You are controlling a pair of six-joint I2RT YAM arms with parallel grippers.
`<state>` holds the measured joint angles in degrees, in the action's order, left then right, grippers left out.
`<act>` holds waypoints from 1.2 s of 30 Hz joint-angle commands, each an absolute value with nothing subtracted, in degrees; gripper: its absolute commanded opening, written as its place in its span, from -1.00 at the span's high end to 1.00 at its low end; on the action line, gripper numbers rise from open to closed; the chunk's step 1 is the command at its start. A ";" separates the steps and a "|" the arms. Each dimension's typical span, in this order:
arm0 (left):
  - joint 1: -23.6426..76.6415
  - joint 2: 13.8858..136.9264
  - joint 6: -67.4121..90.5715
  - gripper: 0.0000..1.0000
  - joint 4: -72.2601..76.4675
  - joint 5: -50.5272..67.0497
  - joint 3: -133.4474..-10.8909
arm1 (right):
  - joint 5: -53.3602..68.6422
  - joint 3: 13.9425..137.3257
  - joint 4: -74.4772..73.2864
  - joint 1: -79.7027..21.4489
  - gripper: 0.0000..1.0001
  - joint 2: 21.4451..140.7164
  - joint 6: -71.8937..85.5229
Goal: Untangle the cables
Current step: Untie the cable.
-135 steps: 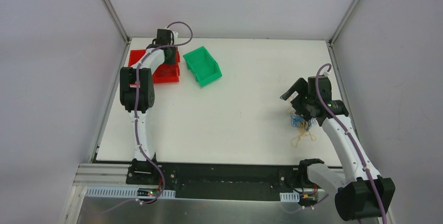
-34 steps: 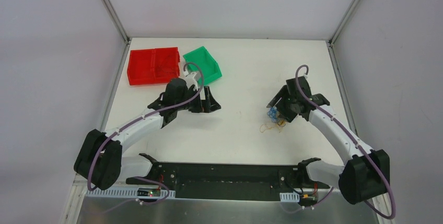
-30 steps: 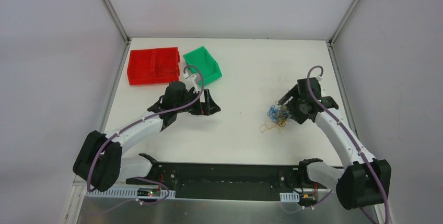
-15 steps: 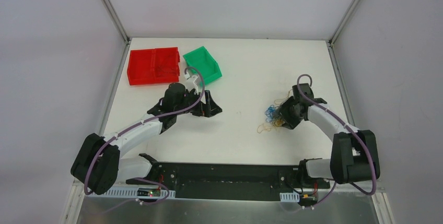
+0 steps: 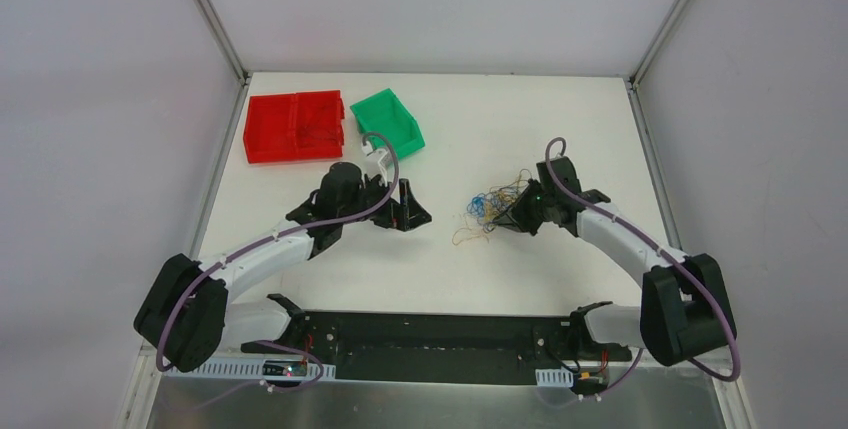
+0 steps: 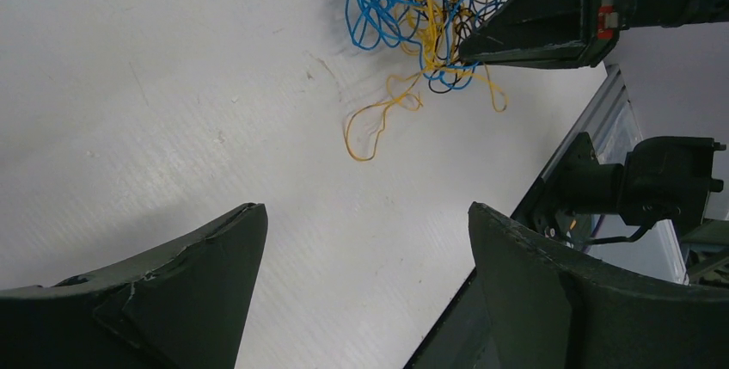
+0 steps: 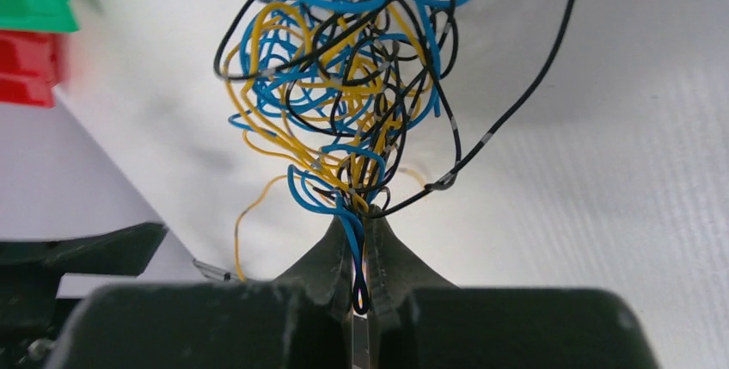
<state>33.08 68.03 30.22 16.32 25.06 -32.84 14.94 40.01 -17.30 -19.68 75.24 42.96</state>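
The cables (image 5: 488,206) are a knotted clump of thin blue, yellow and black wires lying on the white table right of centre. In the right wrist view the cables (image 7: 344,85) fan out just beyond my right gripper (image 7: 359,223), which is shut on a blue loop and other strands at the clump's near end. From above, the right gripper (image 5: 502,221) lies low, pointing left into the clump. My left gripper (image 5: 413,212) stands open to the clump's left, apart from it. In the left wrist view the cables (image 6: 413,8) lie well beyond the open left gripper (image 6: 365,210), which holds nothing.
A red bin (image 5: 295,129) and a green bin (image 5: 388,125) sit at the back left of the table. A loose yellow strand (image 6: 378,119) trails from the clump toward the table's front edge. A black rail (image 5: 430,344) runs along that edge.
My right gripper has shut on the clump's strands and dragged the cables leftward. The left gripper has edged slightly right and opened.
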 commanded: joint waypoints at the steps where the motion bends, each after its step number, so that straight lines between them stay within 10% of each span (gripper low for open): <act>1: 34.67 68.29 30.70 -0.80 18.57 24.41 -34.31 | 19.02 43.07 -13.84 -19.86 1.00 68.40 41.90; 36: 45.17 79.96 41.99 -0.56 33.40 17.35 -37.88 | 13.86 31.18 3.33 -19.85 1.00 51.31 58.43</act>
<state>44.36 78.37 41.15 29.47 19.62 -34.46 12.88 30.09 -0.16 -19.70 51.90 56.05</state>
